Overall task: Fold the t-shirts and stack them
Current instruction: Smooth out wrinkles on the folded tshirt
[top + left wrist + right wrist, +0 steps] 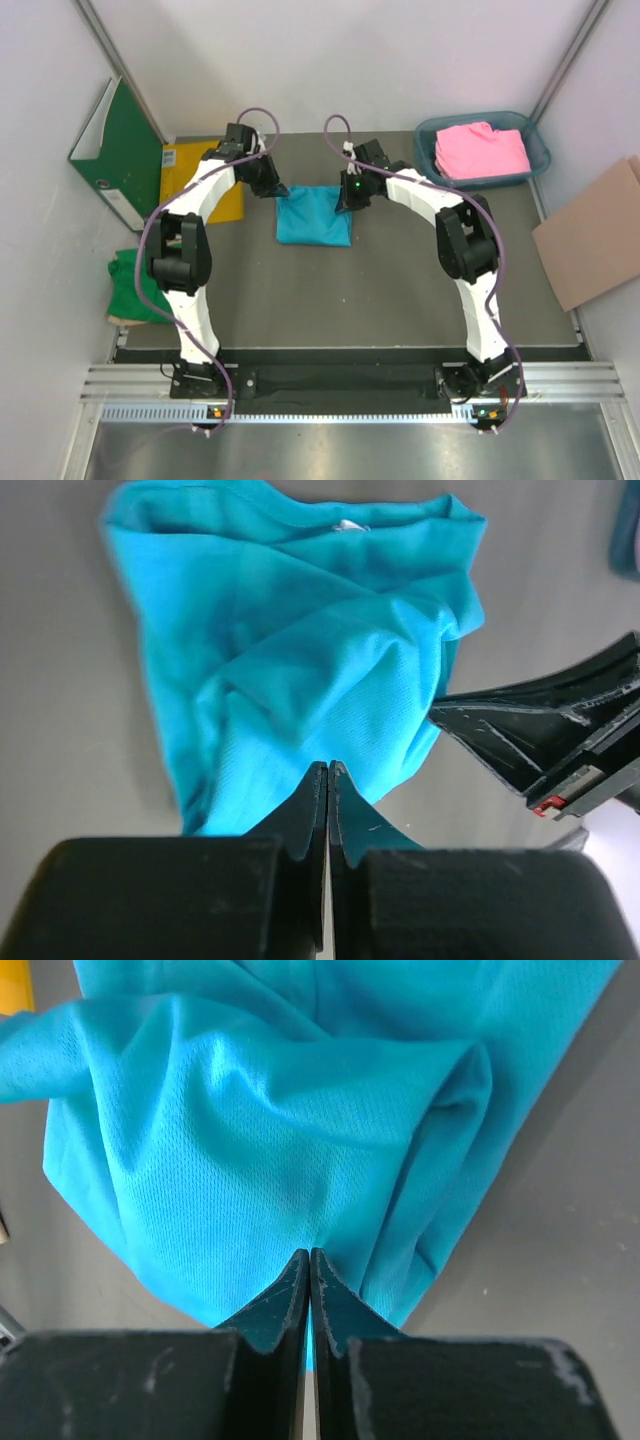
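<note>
A turquoise t-shirt (313,215) lies bunched in the middle of the grey table. My left gripper (272,187) is at its far left corner and my right gripper (350,195) at its far right corner. In the left wrist view the jaws (328,765) are pressed together on the turquoise t-shirt (300,650), whose creases run to the tips. The right wrist view shows the same: shut jaws (308,1252) pinching the cloth (280,1130). A pink t-shirt (483,150) lies in a bin, and a green t-shirt (135,285) lies at the left edge.
A blue-grey bin (437,133) stands at the back right. A green binder (115,150) and a yellow envelope (200,180) are at the back left. Brown cardboard (595,235) leans at the right. The right gripper's fingers (540,740) show in the left wrist view.
</note>
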Controlling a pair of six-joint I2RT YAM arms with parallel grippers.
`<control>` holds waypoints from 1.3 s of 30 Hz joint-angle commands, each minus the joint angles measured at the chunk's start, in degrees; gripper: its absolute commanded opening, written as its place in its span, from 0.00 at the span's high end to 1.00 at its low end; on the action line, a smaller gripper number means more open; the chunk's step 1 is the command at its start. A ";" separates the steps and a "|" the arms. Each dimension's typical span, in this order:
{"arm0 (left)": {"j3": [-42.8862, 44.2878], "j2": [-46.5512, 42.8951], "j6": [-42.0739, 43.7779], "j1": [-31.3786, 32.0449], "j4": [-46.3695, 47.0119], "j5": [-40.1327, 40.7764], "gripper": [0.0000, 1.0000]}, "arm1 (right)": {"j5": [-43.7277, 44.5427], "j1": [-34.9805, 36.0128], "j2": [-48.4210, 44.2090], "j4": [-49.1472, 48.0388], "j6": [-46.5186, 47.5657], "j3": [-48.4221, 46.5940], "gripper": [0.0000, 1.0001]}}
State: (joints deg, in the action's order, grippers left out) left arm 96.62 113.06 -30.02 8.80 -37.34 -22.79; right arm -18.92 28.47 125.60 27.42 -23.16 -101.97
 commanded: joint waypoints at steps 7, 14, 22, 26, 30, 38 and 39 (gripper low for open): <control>7.09 9.46 -1.27 5.18 0.61 -1.66 1.00 | -2.62 0.01 2.62 -0.96 -1.01 -9.99 1.00; 16.22 16.75 0.31 4.04 -4.84 9.94 1.00 | -1.03 -0.52 8.60 0.26 -2.07 -15.00 1.00; 22.12 21.94 -0.13 3.86 -1.07 13.21 1.00 | 2.39 -1.05 13.97 -0.17 -3.91 -18.35 1.00; 24.83 25.45 0.66 3.86 1.04 13.47 1.00 | 3.45 -1.57 15.37 -1.49 -5.75 -18.35 1.00; 29.32 29.41 1.90 2.46 -1.85 19.07 1.00 | 4.42 -1.75 16.51 -1.67 -6.55 -18.26 1.00; 29.60 26.71 1.89 -3.26 -2.30 22.08 1.00 | 4.59 -1.75 15.29 -2.02 -6.11 -16.15 1.00; 29.42 25.56 1.90 -3.70 -2.21 21.82 1.00 | 4.68 -1.84 14.94 -2.28 -6.20 -15.63 1.00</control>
State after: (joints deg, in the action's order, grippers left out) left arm 124.84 142.04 -30.02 8.29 -39.18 -5.72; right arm -16.27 27.16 140.81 26.52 -29.65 -118.13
